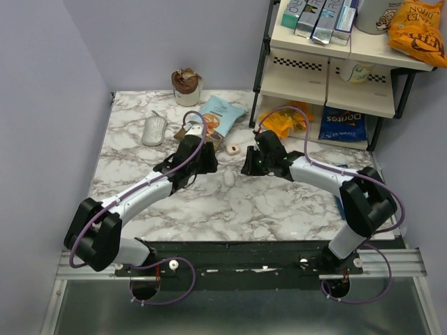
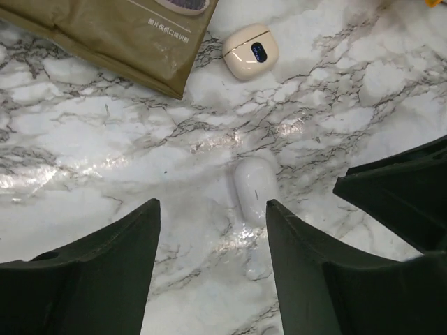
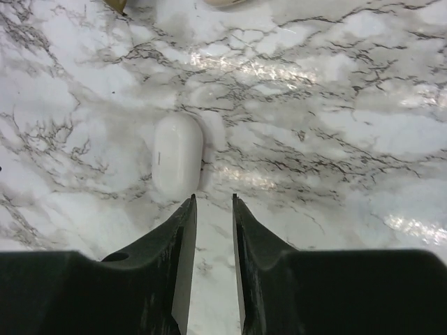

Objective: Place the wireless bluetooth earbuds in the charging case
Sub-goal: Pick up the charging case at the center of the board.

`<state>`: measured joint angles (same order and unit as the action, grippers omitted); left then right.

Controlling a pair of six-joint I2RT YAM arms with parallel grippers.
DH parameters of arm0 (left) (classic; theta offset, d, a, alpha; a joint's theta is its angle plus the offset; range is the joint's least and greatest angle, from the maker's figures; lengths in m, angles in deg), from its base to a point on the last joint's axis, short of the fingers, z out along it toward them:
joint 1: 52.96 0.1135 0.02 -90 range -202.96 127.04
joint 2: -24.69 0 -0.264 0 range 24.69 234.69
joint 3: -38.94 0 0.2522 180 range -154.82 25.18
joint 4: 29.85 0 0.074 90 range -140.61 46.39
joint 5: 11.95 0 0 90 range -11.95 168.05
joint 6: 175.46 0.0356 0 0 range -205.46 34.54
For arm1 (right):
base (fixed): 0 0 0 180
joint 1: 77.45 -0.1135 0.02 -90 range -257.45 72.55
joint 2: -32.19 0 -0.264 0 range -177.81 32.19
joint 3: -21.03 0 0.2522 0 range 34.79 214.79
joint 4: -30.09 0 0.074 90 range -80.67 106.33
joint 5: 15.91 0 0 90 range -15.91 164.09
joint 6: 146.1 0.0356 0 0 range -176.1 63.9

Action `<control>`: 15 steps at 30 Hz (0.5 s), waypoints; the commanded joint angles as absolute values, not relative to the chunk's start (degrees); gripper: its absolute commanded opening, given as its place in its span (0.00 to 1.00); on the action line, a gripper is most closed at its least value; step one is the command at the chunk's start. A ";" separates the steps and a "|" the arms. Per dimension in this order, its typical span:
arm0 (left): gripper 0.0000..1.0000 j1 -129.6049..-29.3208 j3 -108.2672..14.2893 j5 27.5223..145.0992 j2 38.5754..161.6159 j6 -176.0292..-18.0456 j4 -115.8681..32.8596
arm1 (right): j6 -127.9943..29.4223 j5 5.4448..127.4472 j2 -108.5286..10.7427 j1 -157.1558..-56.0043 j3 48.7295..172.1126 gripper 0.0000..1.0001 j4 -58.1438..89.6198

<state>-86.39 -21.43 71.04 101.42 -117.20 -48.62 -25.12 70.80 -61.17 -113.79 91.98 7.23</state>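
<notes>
The charging case (image 1: 229, 179) is a white, rounded oblong shell lying shut on the marble between the two arms. My left gripper (image 1: 206, 164) is open wide in the left wrist view (image 2: 211, 204). There the case (image 2: 255, 188) lies just ahead of its right fingertip. My right gripper (image 1: 248, 166) is open by only a narrow gap (image 3: 213, 197) with nothing in it. The case (image 3: 177, 155) rests just beyond its left fingertip. A cream pebble (image 2: 250, 50) with a dark blue oval window lies farther back (image 1: 233, 149). Two small white earbuds seem to lie loose in front of the white case.
A brown pouch (image 2: 105, 35) and a blue snack packet (image 1: 222, 115) lie behind the grippers. A grey mouse-like object (image 1: 154, 130) and a cup (image 1: 186, 85) stand at the back left. A shelf unit (image 1: 328, 77) with snack bags (image 1: 343, 124) fills the back right.
</notes>
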 commanded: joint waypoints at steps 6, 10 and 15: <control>0.13 -86.10 -14.11 68.04 99.58 -120.25 -51.43 | -27.53 67.66 -75.81 -114.10 107.28 0.20 1.31; 0.23 -86.10 -11.39 66.45 95.19 -120.44 -52.92 | -28.24 67.76 -79.77 -114.10 110.80 0.19 -0.80; 0.51 -86.19 -10.86 65.66 89.82 -119.56 -56.61 | -30.26 64.86 -83.38 -114.10 112.13 0.19 -0.72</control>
